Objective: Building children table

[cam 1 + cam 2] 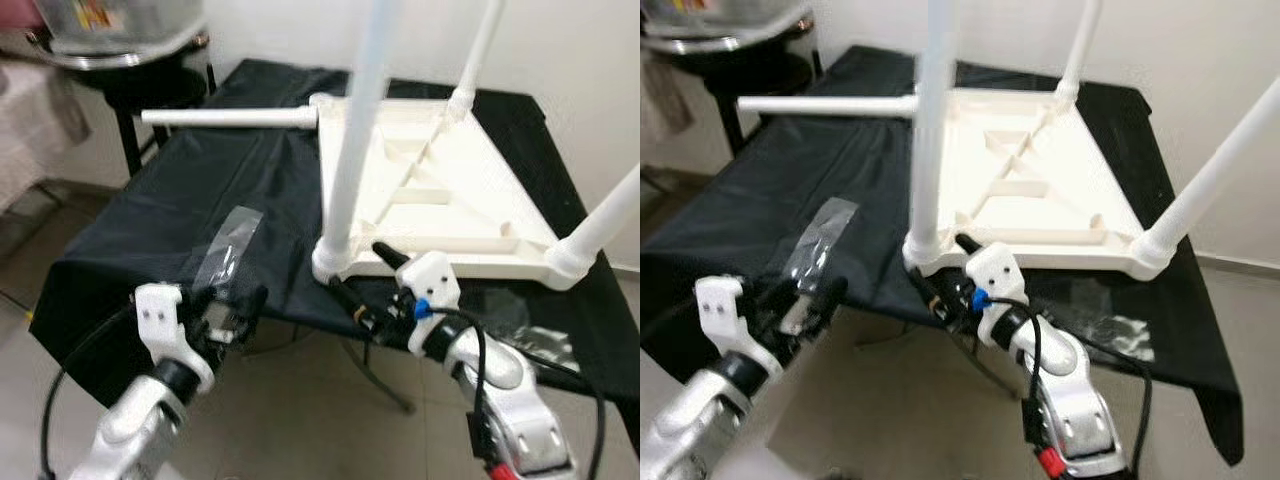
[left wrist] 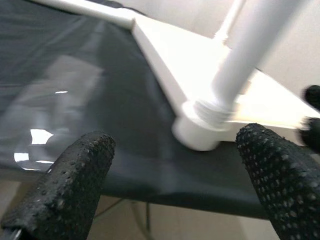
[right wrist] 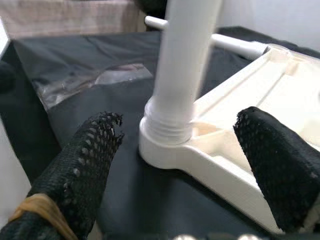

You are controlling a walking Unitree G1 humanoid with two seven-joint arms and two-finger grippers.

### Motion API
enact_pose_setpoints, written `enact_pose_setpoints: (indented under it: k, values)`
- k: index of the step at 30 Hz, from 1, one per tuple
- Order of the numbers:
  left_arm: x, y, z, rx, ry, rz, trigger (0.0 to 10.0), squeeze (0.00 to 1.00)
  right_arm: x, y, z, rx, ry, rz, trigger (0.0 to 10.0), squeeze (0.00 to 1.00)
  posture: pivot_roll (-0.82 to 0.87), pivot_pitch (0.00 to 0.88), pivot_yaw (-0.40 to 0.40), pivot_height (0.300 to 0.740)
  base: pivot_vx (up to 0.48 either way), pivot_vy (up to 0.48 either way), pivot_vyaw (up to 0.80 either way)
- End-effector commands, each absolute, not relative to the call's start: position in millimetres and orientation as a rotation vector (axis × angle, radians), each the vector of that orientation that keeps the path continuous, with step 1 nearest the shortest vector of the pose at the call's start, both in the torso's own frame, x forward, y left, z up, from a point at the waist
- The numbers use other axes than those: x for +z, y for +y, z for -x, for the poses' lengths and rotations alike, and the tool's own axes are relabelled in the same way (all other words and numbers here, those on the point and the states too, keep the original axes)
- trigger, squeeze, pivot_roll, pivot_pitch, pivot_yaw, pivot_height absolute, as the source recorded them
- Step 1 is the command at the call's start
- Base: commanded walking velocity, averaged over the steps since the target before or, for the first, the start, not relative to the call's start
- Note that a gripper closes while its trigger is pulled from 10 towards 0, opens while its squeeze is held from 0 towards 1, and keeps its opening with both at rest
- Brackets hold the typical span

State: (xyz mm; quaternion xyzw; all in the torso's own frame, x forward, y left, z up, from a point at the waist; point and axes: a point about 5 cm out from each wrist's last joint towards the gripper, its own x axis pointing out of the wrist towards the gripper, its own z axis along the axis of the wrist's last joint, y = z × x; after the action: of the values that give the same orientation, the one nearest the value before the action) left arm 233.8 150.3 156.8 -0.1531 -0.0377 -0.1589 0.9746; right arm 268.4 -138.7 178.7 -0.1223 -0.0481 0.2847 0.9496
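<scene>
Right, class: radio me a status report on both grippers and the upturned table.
Left gripper open, at the cloth's near edge. Right gripper open, beside the near leg. White table top upside down; one leg pointing sideways. Plastic bag nearby.

Cut off / unclear bits

Three upright legs (image 1: 356, 130) of the upturned white table (image 1: 440, 190) run off the top or right edge, ends unseen. Steel pot (image 1: 110, 30) beyond the black cloth (image 1: 200, 200)'s far-left corner is cropped by the top edge. Clear plastic bag (image 1: 228, 245) nr cloth's front edge: contents too small to tell. Left wrist view is blurred.
</scene>
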Motion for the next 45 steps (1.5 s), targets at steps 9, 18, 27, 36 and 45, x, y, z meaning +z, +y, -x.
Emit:
enact_pose_setpoints:
  k: [9, 18, 27, 36, 45]
  values:
    - [155.4, 151.2, -236.0, -0.322, -0.067, 0.266, 10.0, 0.00, 170.0, -140.9, -272.1, 0.596, -0.057, 0.341, 10.0, 0.00, -0.02, 0.162, -0.051, 0.740, 0.000, -0.049, 0.09]
    - [158.6, 142.1, -238.6, -0.353, -0.071, 0.247, 10.0, 0.00, 181.6, -163.8, -310.1, 0.684, 0.060, 0.576, 10.0, 0.00, -0.02, 0.174, -0.055, 0.740, 0.000, 0.000, 0.00]
    - [163.8, 134.1, -229.3, -0.385, -0.077, 0.223, 10.0, 0.00, 208.1, -146.2, -365.4, 0.921, 0.087, 0.628, 10.0, 0.00, 0.01, 0.238, -0.074, 0.740, 0.000, 0.000, 0.00]
    - [168.2, 132.1, -212.3, -0.391, -0.074, 0.208, 10.0, 0.00, 223.5, -134.8, -375.5, 1.112, 0.154, 0.619, 10.0, 0.00, 0.03, 0.288, -0.091, 0.740, 0.000, 0.000, 0.00]
    - [168.6, 128.8, -199.0, -0.393, -0.052, 0.225, 10.0, 0.00, 237.2, -148.8, -380.1, 1.210, 0.267, 0.710, 10.0, 0.00, 0.02, 0.326, -0.106, 0.740, 0.000, 0.000, 0.00]
